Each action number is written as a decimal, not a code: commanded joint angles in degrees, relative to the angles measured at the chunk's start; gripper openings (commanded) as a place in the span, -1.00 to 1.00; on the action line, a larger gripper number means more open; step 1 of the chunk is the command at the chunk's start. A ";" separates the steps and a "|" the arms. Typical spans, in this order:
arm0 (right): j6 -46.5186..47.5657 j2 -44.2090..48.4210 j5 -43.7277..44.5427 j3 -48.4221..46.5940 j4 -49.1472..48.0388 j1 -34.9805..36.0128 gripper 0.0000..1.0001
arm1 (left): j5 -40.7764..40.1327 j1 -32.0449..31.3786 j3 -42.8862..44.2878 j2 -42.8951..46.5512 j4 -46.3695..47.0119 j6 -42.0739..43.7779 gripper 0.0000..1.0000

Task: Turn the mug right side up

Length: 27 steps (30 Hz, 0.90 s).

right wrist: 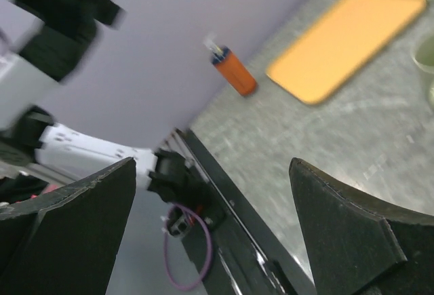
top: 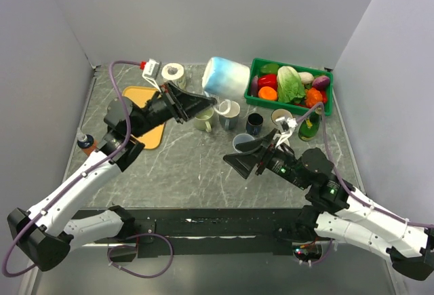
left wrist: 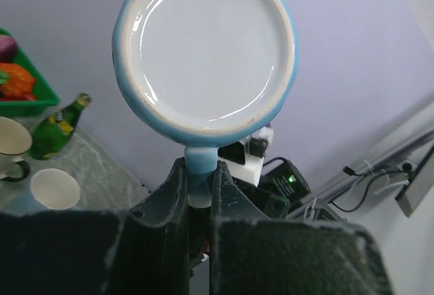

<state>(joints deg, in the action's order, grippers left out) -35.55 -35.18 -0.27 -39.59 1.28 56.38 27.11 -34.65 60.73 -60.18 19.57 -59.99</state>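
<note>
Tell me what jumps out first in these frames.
The pale blue mug comes first: it is pinched by its handle in the left claw and held on its side above the back of the table. Next come the green bin of bright vegetables at the back right, and the right claw, gaping wide open near the table's middle.

top cam: high behind arm bases, looks down over whole table. l wrist: v close on mug, faces right wall. r wrist: low, faces left; shares orange tray w/ top.
</note>
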 commanded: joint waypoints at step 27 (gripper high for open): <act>-0.04 2.40 5.20 0.48 -22.81 0.04 0.54 | -11.82 -19.31 -11.25 4.46 24.98 2.24 -0.98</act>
<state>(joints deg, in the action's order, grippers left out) -35.33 -32.36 3.60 -38.87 -17.76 56.38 16.56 -53.36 48.71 -58.57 33.67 -58.11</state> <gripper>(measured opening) 0.795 0.109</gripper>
